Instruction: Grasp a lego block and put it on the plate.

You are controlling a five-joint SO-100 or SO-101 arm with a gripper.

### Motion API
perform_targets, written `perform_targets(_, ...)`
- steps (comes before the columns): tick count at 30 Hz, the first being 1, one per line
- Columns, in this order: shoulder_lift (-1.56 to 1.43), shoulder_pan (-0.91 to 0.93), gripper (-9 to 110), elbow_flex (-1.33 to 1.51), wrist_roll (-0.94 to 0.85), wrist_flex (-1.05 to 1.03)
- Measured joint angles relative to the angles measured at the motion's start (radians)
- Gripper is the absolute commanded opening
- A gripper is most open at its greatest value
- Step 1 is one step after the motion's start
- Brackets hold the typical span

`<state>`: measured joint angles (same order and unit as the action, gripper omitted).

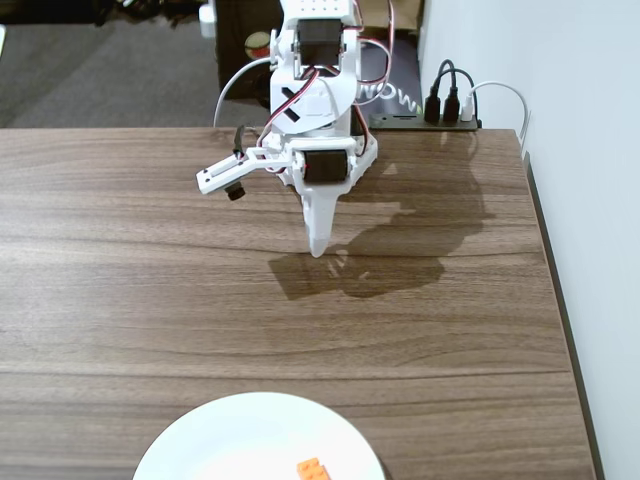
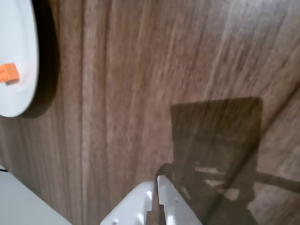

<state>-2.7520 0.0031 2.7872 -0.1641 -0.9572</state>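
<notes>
The orange lego block [image 1: 313,469] lies on the white plate [image 1: 240,440] at the table's front edge in the fixed view. In the wrist view the block [image 2: 8,72] sits on the plate [image 2: 18,42] at the far left. My gripper [image 1: 318,248] hangs tip-down above the bare wood near the arm's base, far from the plate. Its white jaws are closed together with nothing between them, as the wrist view shows [image 2: 156,180].
The wooden table [image 1: 120,260] ends at the right by a white wall. A black power strip with plugs [image 1: 445,110] sits at the back right behind the arm's base [image 1: 320,90]. The arm's shadow [image 1: 370,265] falls on the wood.
</notes>
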Motion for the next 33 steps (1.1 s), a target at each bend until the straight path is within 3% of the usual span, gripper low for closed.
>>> perform_targets(33,-0.541,0.057,1,0.140,0.058,-0.307)
